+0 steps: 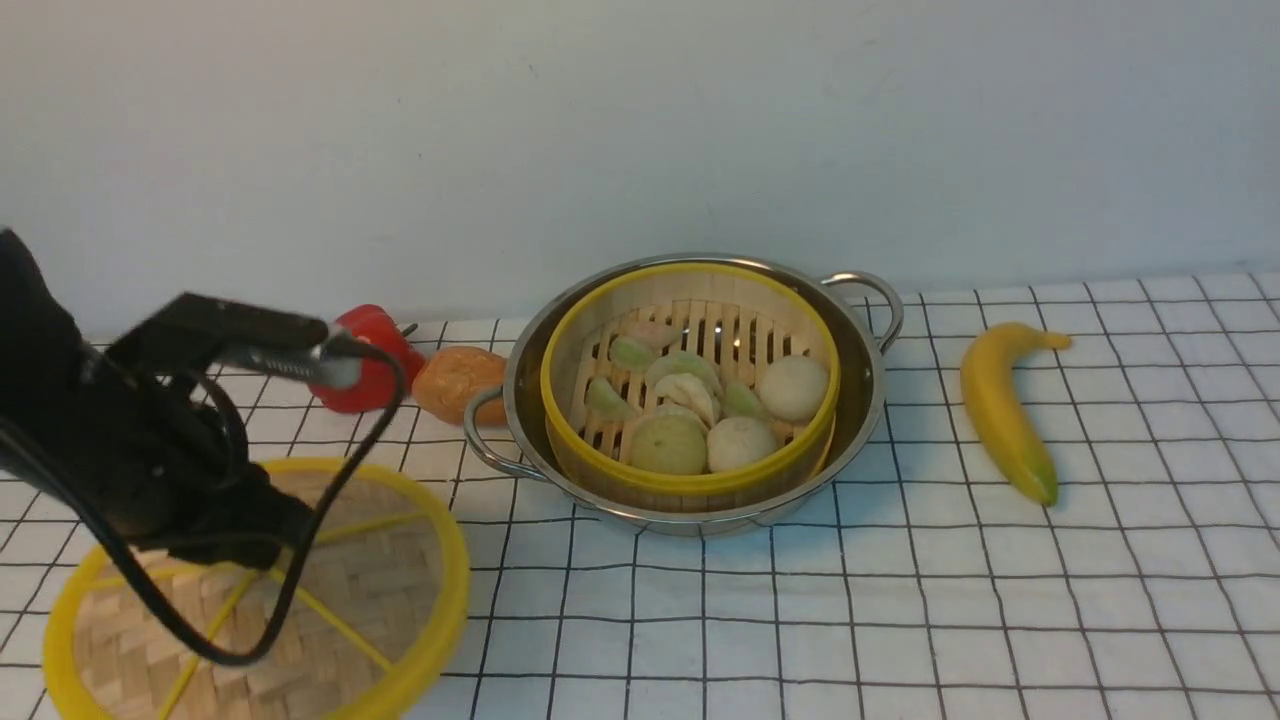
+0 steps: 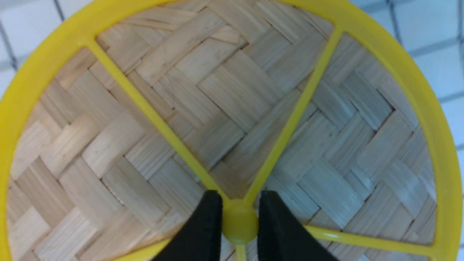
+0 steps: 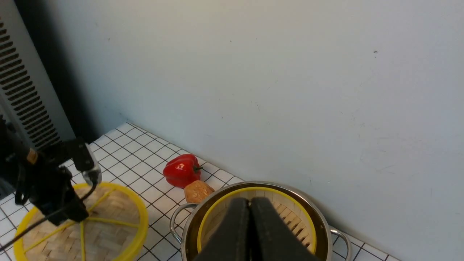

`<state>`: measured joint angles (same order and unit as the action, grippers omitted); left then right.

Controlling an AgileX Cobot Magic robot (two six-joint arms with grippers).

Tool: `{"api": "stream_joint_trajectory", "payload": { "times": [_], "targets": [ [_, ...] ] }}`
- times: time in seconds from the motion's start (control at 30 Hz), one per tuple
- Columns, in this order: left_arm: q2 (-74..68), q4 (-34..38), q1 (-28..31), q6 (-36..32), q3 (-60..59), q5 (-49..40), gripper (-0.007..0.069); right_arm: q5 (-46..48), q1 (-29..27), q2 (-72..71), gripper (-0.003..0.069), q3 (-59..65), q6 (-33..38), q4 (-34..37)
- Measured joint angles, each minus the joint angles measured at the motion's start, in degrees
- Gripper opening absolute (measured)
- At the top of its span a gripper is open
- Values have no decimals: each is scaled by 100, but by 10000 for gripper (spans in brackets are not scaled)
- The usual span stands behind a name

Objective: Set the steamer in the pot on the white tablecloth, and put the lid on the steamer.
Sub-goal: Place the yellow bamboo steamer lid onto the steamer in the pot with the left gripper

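The steamer point(image 1: 690, 380), a bamboo basket with a yellow rim holding dumplings and buns, sits inside the shiny steel pot point(image 1: 860, 400) on the white tablecloth point(image 1: 900, 600). The lid point(image 1: 380, 600), a woven disc with yellow rim and spokes, is held above the table at the front left. My left gripper point(image 2: 240, 203) is shut on the lid's yellow centre knob point(image 2: 239, 223), one black finger on each side. In the right wrist view my right gripper point(image 3: 250, 203) is shut and empty, raised above the steamer point(image 3: 290, 214) and the pot point(image 3: 326, 232).
A red bell pepper point(image 1: 375, 365) and a brown bun-like item point(image 1: 455, 380) lie just left of the pot near the wall. A yellow banana point(image 1: 1000, 405) lies to the pot's right. The left arm's cable point(image 1: 300, 560) loops over the lid.
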<state>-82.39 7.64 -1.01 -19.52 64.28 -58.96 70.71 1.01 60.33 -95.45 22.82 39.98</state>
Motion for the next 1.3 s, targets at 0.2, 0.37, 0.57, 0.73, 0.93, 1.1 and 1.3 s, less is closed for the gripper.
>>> {"api": "stream_joint_trajectory", "payload": {
  "times": [0.2,0.37,0.57,0.73,0.93,1.1,1.3],
  "targets": [
    [-69,353,-157,-45,1114,-86,116,0,0,0,22,0,0,-16],
    [-583,358,-852,-105,2019,-88,116,0,0,0,27,0,-31,-16],
    [-1843,-86,-1742,-12,3190,-56,116,0,0,0,32,0,-241,-17],
    [-2656,-316,-2081,10,4241,-89,116,0,0,0,32,0,-306,-17],
    [-3547,-373,-2371,-1,5416,-422,116,0,0,0,32,0,-435,-17],
    [-4091,-432,-2484,-55,5925,-625,116,0,0,0,33,0,-449,-17],
    [-4301,-511,-2494,-61,5946,-706,116,0,0,0,34,0,-483,-17]
  ]
}}
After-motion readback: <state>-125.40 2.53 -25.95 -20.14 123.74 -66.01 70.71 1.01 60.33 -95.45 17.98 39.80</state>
